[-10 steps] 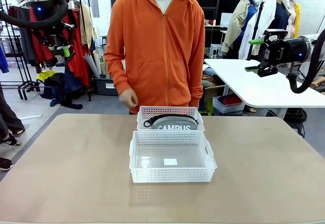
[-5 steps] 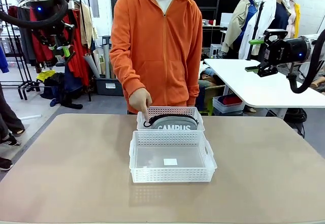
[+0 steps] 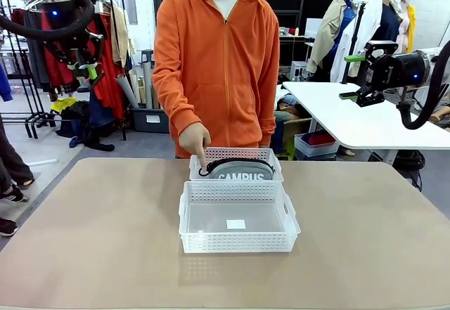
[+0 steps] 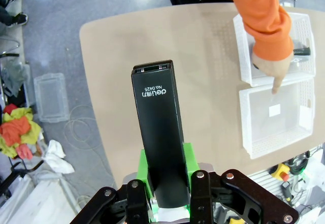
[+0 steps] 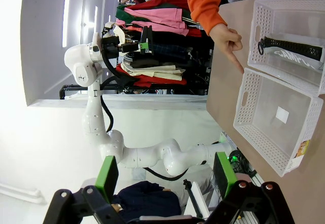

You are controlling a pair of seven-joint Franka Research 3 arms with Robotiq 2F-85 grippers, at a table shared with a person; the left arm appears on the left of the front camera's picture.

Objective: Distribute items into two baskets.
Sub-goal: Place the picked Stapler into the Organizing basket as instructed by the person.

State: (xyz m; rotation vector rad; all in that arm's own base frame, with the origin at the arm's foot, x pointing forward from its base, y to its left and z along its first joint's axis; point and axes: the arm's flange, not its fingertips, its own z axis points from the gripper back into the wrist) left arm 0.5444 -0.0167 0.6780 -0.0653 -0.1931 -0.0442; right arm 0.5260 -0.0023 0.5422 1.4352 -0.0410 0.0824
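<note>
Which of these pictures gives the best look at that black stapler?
The left wrist view: the stapler stands large between the left tool's green pads, print readable. In the front view the left tool is small, the stapler indistinct.

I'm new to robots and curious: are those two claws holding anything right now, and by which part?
The left claw is shut on one end of a small black stapler, which sticks out beyond its green pads. The right claw is open and holds nothing.

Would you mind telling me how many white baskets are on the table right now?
2. The smaller basket sits at the far side by the person and holds the grey pouch; the larger basket is directly in front of it.
</note>
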